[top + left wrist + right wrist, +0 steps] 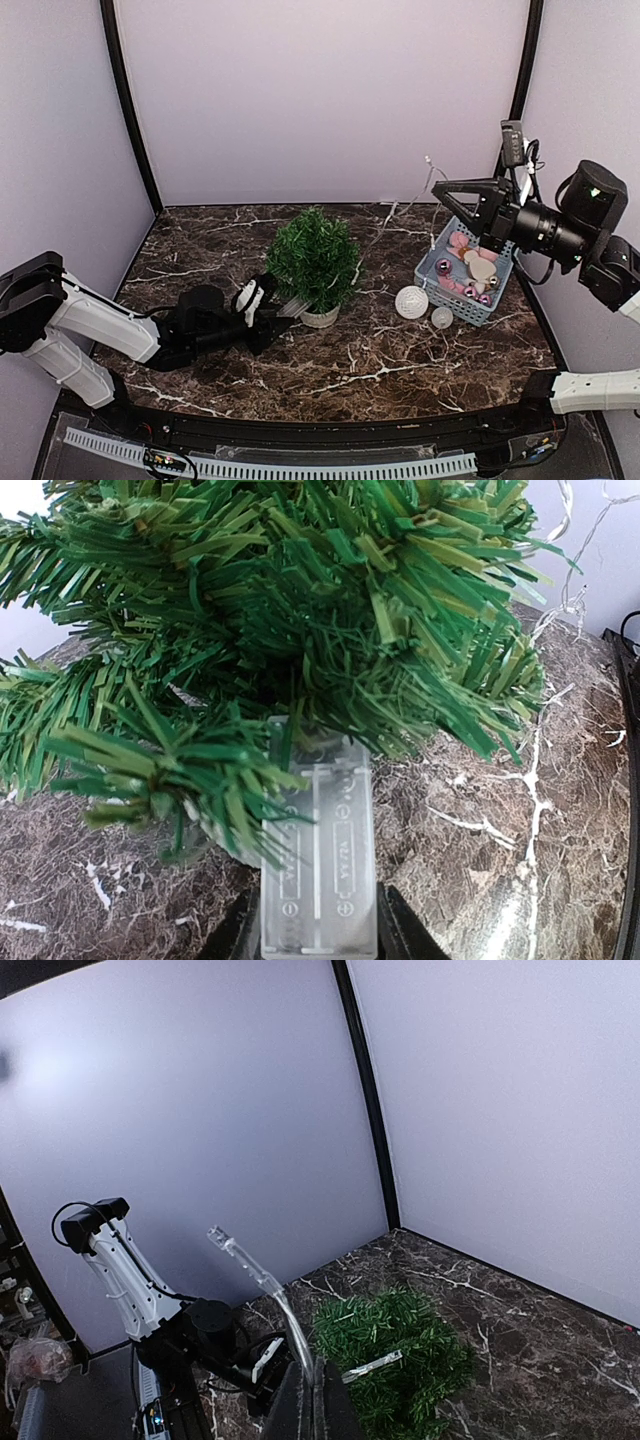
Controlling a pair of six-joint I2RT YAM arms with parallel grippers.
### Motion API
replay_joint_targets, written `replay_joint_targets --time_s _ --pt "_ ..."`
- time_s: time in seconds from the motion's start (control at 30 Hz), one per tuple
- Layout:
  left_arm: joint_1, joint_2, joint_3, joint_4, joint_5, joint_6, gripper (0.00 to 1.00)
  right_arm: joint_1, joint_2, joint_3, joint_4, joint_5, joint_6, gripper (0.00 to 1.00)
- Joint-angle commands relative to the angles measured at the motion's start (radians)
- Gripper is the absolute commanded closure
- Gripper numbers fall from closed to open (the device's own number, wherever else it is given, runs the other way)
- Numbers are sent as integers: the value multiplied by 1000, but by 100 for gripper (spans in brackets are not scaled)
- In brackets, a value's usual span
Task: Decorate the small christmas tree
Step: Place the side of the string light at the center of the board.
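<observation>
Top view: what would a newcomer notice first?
The tree mid-table, with the left gripper clamping a clear battery box at its base. Then the right gripper, raised near the blue basket, pinching a light string.

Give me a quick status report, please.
Left gripper shut on battery box under tree. Right gripper shut on light string, raised high. Tree upright, plain. Nothing blocking.

Perhaps polarity signs on battery box

Two robot arms: the left arm has white shells, black joints and a black left claw; the right arm is mostly black, with looping cables.
</observation>
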Motion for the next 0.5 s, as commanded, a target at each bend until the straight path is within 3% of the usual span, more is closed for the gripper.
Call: replay_joint_targets --time_s 0.0,0.3,0.47 --pt "9 -5 -11 34 12 -6 68 -4 -4 -44 46 -47 30 100" --pt "7 1 -12 37 10 -6 68 -4 -14 -49 17 -258 86 100" --pt "9 1 -9 37 9 -7 68 -4 -18 -54 -74 -186 87 100"
